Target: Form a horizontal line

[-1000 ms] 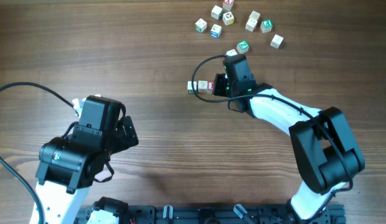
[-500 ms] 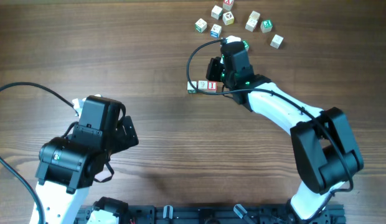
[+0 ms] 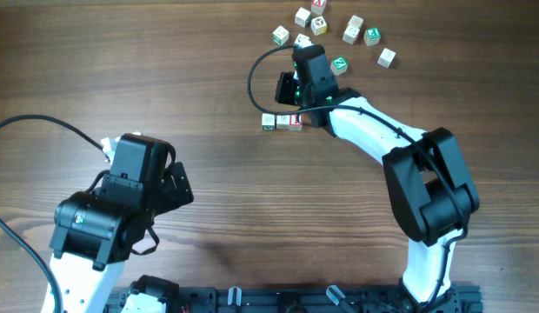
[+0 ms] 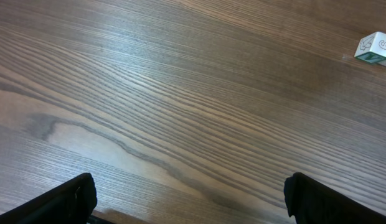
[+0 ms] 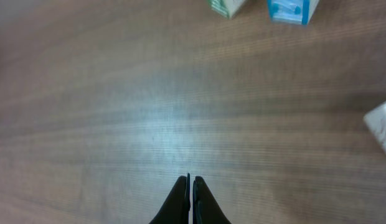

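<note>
The horizontal line (image 3: 282, 122) is a short row of three tiny wooden cubes on the table: a green-marked one (image 3: 269, 122) on the left, a plain one in the middle and a red-lettered one (image 3: 295, 122) on the right. My right gripper (image 3: 285, 87) hovers just behind the row and touches none of the cubes. In the right wrist view it (image 5: 190, 182) is shut and empty over bare wood. My left gripper (image 3: 178, 187) is far to the lower left. Its fingers (image 4: 75, 199) stand wide apart with nothing between them. The green-marked cube (image 4: 375, 48) shows at the top right of the left wrist view.
Several loose letter cubes (image 3: 326, 30) lie scattered at the back right, one green-marked (image 3: 339, 64) right beside my right wrist. The right wrist view shows a green cube (image 5: 227, 6) and a blue cube (image 5: 292, 9) ahead, and a pale cube (image 5: 383, 124) at the right edge.
My right gripper has moved from the right end of the row up and to the left, away from the cubes. The row stays in place. The left arm has not moved.
</note>
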Controlling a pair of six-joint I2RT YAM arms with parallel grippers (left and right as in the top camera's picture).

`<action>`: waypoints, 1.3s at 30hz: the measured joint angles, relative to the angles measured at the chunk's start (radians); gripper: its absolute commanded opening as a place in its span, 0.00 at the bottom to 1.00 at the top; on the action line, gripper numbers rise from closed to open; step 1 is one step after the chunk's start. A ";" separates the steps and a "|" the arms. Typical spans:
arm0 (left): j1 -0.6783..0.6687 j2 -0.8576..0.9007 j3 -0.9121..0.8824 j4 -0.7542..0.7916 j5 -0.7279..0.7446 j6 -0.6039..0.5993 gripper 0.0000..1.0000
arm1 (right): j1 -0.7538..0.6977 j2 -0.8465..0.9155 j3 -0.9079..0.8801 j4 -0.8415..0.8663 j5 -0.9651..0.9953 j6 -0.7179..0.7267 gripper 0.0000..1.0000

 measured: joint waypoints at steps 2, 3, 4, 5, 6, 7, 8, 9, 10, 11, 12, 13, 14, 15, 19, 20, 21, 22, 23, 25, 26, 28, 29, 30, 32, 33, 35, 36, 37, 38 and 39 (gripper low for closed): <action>0.000 0.000 0.000 0.000 0.000 0.000 1.00 | 0.008 0.000 0.000 -0.030 -0.006 0.000 0.05; 0.000 0.000 0.000 0.000 0.000 0.000 1.00 | 0.012 0.000 0.000 -0.045 -0.008 0.000 0.05; 0.000 0.000 0.000 0.000 0.000 0.000 1.00 | 0.016 0.000 0.000 -0.060 -0.011 0.000 0.04; 0.000 0.000 0.000 0.000 0.000 0.000 1.00 | 0.019 0.000 0.000 -0.075 -0.012 0.000 0.05; 0.000 0.000 0.000 0.000 0.000 0.000 1.00 | 0.022 0.000 0.000 -0.092 -0.012 0.000 0.05; 0.000 0.000 0.000 0.000 0.000 0.000 1.00 | 0.025 0.000 0.000 -0.105 -0.014 0.000 0.05; 0.000 0.000 0.000 0.000 0.000 0.000 1.00 | 0.027 0.000 0.000 -0.114 -0.014 0.000 0.05; 0.000 0.000 0.000 0.000 0.000 0.000 1.00 | 0.029 0.000 0.000 -0.122 -0.015 0.000 0.05; 0.000 0.000 0.000 0.000 0.000 0.000 1.00 | 0.032 0.000 0.000 -0.130 -0.015 0.000 0.05; 0.000 0.000 0.000 0.000 0.000 0.000 1.00 | 0.033 0.000 0.000 -0.140 -0.015 -0.001 0.05; 0.000 0.000 0.000 0.000 0.000 0.000 1.00 | 0.034 0.000 0.000 -0.145 -0.015 -0.003 0.05; 0.000 0.000 0.000 0.000 0.000 0.000 1.00 | 0.034 0.000 0.000 -0.150 -0.015 -0.004 0.05; 0.000 0.000 0.000 0.000 0.000 0.000 1.00 | 0.034 0.000 0.000 -0.158 -0.015 -0.007 0.05; 0.000 0.000 0.000 0.000 0.000 0.000 1.00 | 0.034 0.000 0.000 -0.164 -0.015 -0.007 0.05; 0.000 0.000 0.000 0.000 0.000 0.000 1.00 | 0.034 0.000 0.000 -0.185 -0.015 -0.011 0.04; 0.000 0.000 0.000 0.000 0.000 0.000 1.00 | 0.034 0.000 0.000 -0.185 -0.015 -0.012 0.05; 0.000 0.000 0.000 0.000 0.000 0.000 1.00 | 0.034 0.000 0.000 -0.185 -0.015 -0.014 0.05; 0.000 0.000 0.000 0.000 0.000 0.000 1.00 | 0.034 0.000 0.000 -0.186 -0.015 -0.014 0.05; 0.000 0.000 0.000 0.000 0.000 0.000 1.00 | 0.034 0.000 0.000 -0.186 -0.015 -0.014 0.05; 0.000 0.000 0.000 0.000 0.000 0.000 1.00 | 0.034 0.000 0.000 -0.190 -0.015 -0.015 0.05; 0.000 0.000 0.000 0.000 0.000 0.000 1.00 | 0.034 0.000 0.000 -0.192 -0.015 -0.015 0.05; 0.000 0.000 0.000 0.000 0.000 0.000 1.00 | 0.034 0.000 0.000 -0.196 -0.015 -0.016 0.04; 0.000 0.000 0.000 0.000 0.000 0.000 1.00 | 0.034 0.000 0.000 -0.201 -0.015 -0.018 0.05; 0.000 0.000 0.000 0.000 0.000 0.000 1.00 | 0.034 0.000 0.000 -0.205 -0.015 -0.018 0.05; 0.000 0.000 0.000 0.000 0.000 0.000 1.00 | 0.034 0.000 0.000 -0.211 -0.015 -0.018 0.05; 0.000 0.000 0.000 0.000 0.000 0.000 1.00 | 0.034 0.000 0.000 -0.213 -0.015 -0.018 0.05; 0.000 0.000 0.000 0.000 0.000 0.000 1.00 | 0.034 0.000 0.000 -0.216 -0.015 -0.018 0.04; 0.000 0.000 0.000 0.000 0.000 0.000 1.00 | 0.034 0.000 0.000 -0.216 -0.015 -0.019 0.05; 0.000 0.000 0.000 0.000 0.000 0.000 1.00 | 0.034 0.000 0.000 -0.216 -0.015 -0.023 0.04; 0.000 0.000 0.000 0.000 0.000 0.000 1.00 | 0.034 0.000 0.000 -0.214 -0.015 -0.026 0.05; 0.000 0.000 0.000 0.000 0.000 0.000 1.00 | 0.034 0.000 0.000 -0.208 -0.015 -0.026 0.04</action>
